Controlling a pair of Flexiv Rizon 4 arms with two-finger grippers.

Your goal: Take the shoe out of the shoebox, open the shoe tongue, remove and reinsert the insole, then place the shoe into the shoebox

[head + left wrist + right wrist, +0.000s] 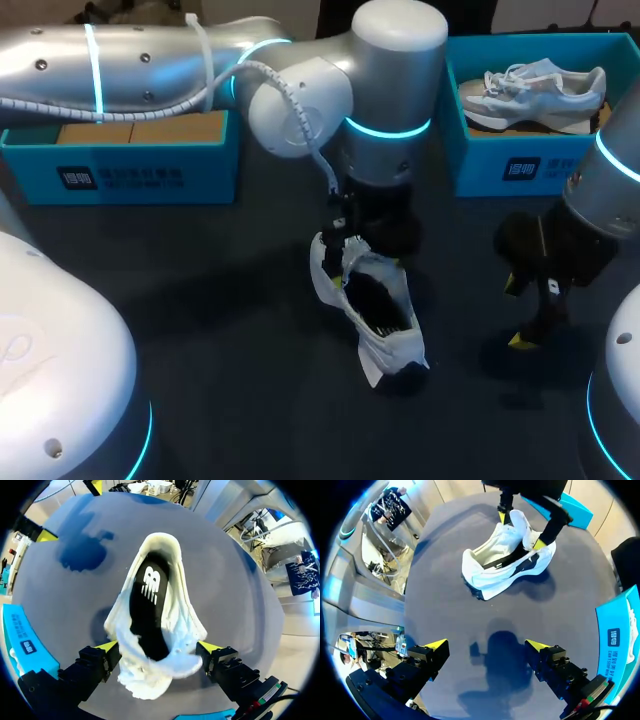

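**Left gripper clamps the shoe on the table; right gripper hangs open**

The white shoe (378, 305) lies on the dark table (200, 340) near its middle, outside both boxes. Its heel points toward the near edge of the table and its toe sits under the left arm.

The left gripper (157, 646) comes down from above over the front half of the shoe. Its two yellow fingertips (107, 645) are spread wide and press against opposite sides of the upper, so it grips the shoe. The tongue (520, 524) stands up between the fingers. The opening gapes, and the black insole (147, 612) lies flat inside.

The right gripper (485, 647) hangs over bare table beside the shoe, well apart from it. Its fingers are wide apart with nothing between them.

Two blue boxes stand along the far edge of the table. The left box (140, 165) shows brown card inside. The right box (520, 160) holds a second shoe (535, 88), pale grey and white and lying on its side.
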